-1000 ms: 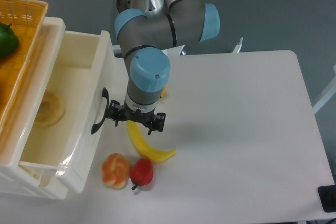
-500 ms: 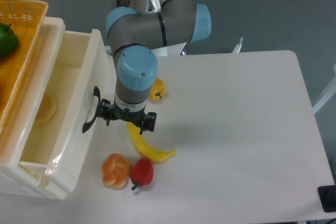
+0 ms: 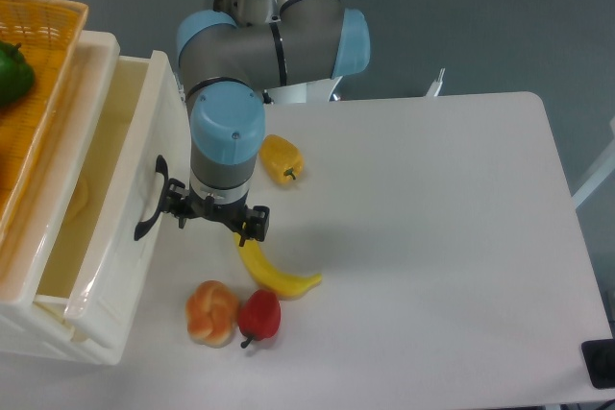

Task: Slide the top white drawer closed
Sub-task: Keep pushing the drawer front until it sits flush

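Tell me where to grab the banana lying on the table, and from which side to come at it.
Grip the banana around its middle, coming straight down from above with the fingers closing across its narrow width. It lies flat and curved on the table, so its long sides are open there. The red fruit sits close below its bend and the claw covers its upper end, so mid-body looks the clearest spot.

The setting was a robotics lab or test cell. A grey-and-blue industrial arm (image 3: 259, 45) stood at the upper centre over a plain white table (image 3: 432, 237), which carried toy-like fruit (image 3: 274, 274), above a grey-blue floor (image 3: 480, 16).
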Tool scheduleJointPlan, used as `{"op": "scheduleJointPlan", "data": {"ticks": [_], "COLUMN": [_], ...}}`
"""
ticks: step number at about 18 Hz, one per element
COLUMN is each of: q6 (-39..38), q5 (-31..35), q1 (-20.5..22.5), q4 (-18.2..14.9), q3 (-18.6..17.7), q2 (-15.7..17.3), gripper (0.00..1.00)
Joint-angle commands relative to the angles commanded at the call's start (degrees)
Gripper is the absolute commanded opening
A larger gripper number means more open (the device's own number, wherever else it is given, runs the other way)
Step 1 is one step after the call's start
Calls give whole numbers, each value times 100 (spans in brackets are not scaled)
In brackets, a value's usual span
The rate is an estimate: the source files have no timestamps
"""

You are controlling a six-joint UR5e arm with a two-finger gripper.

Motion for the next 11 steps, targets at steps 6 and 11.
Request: {"op": "scheduleJointPlan", "data": {"ticks": [6,11], "q6": [0,0], "q5": [0,9], "q1": [-79,-123], "q4": [0,0], "q3": [0,0], "q2": [70,62], "gripper": [100,100]}}
